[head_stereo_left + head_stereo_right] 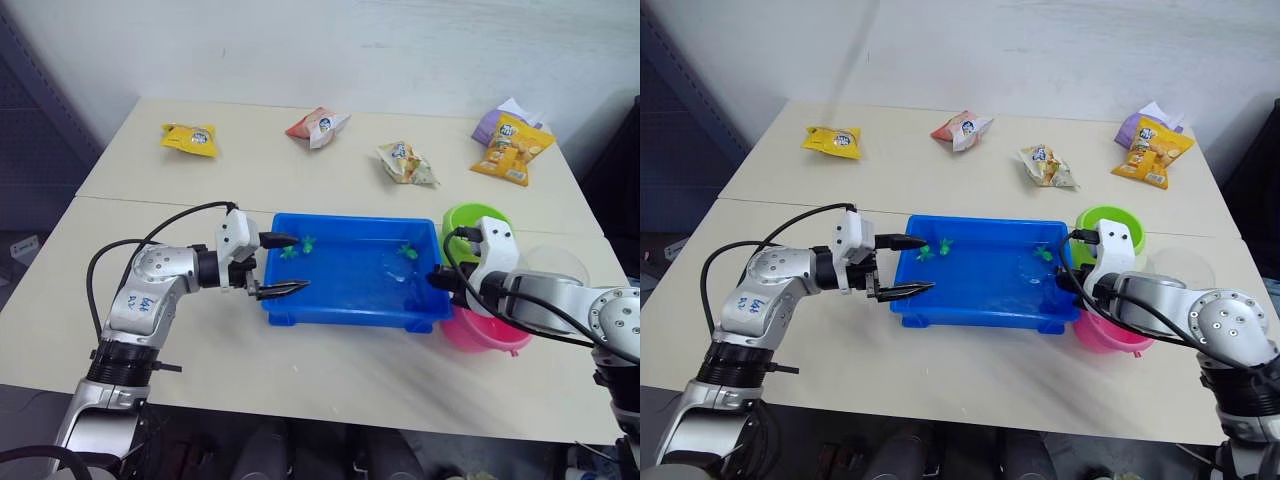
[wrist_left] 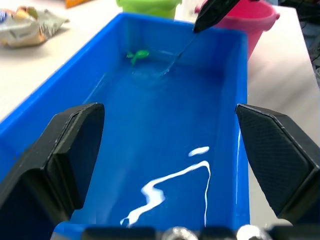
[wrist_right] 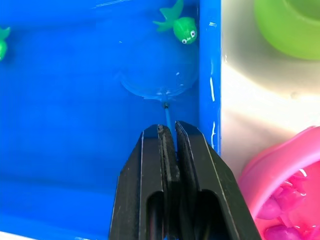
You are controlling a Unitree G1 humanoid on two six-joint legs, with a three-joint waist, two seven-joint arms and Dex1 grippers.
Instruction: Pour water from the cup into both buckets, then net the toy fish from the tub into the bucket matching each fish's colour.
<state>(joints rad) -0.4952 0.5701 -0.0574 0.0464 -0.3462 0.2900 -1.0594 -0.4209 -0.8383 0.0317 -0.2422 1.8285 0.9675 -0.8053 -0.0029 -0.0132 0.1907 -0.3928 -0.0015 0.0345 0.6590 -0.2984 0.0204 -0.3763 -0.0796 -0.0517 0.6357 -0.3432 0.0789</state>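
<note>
Pale tabletops (image 1: pixel 300 170) pushed together under a plain wall make up my workspace. My right gripper (image 3: pixel 169 131) is pressed together on the thin handle of the net (image 3: pixel 159 82), and I see the blue hoop lying in the water at the right end of the tub (image 1: pixel 340 310), just beyond the fingertips. One green fish (image 3: pixel 181 26) floats just past the hoop, close against the tub's right wall, not inside the mesh as far as I can tell. Beside that wall, outside the tub, stand the green bucket (image 1: pixel 478 219) farther back and the pink bucket (image 1: pixel 487 333) nearer me, the pink one partly covered by my right arm. In the right wrist view I can see pink fish (image 3: pixel 282 220) piled in the pink bucket, though it is cut off at the picture's edge. The clear cup (image 1: pixel 553 266) stands behind my right forearm and is hard to make out.

My left gripper (image 1: pixel 285 265) is spread wide at the tub's left end, one finger above the rim near the back corner, the other by the front corner, holding nothing. Just beyond the upper finger two more green fish (image 1: pixel 298 247) sit near the back wall. I cannot tell whether the fingers touch the rim.

Farther back on the table lie snack packets: yellow (image 1: pixel 190 138), red and white (image 1: pixel 317 126), pale (image 1: pixel 405 163), orange (image 1: pixel 513 150) with a purple one (image 1: pixel 490 124) beneath it.
</note>
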